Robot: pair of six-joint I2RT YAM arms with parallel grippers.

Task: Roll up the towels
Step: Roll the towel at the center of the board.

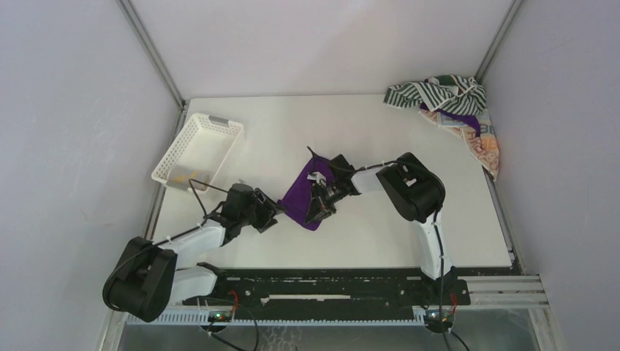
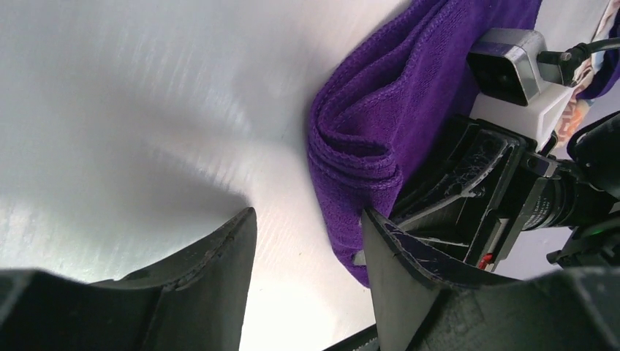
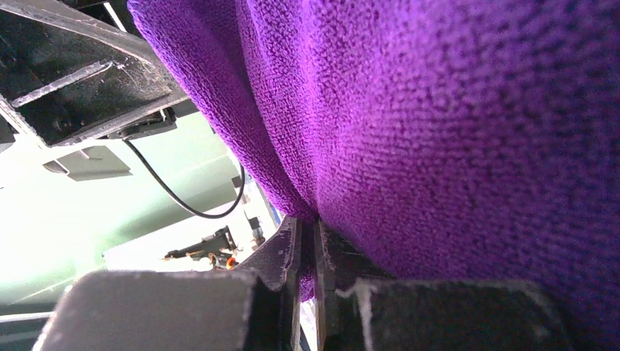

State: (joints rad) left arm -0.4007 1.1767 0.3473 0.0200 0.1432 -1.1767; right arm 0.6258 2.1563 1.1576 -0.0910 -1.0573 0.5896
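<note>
Right gripper (image 3: pixel 307 228) pinches the loosely folded purple towel (image 1: pixel 297 191) on the desk (image 1: pixel 380 241), left gripper (image 2: pixel 307 221) gapes beside it, and other towels (image 1: pixel 452 110) lie heaped far right, so rolling seems barely begun.

Black-jointed, white-linked left arm (image 1: pixel 196 239) and matching right arm (image 1: pixel 432 245) trail thin black cables (image 1: pixel 208 186), ending in scuffed black fingers (image 2: pixel 212 281).
</note>
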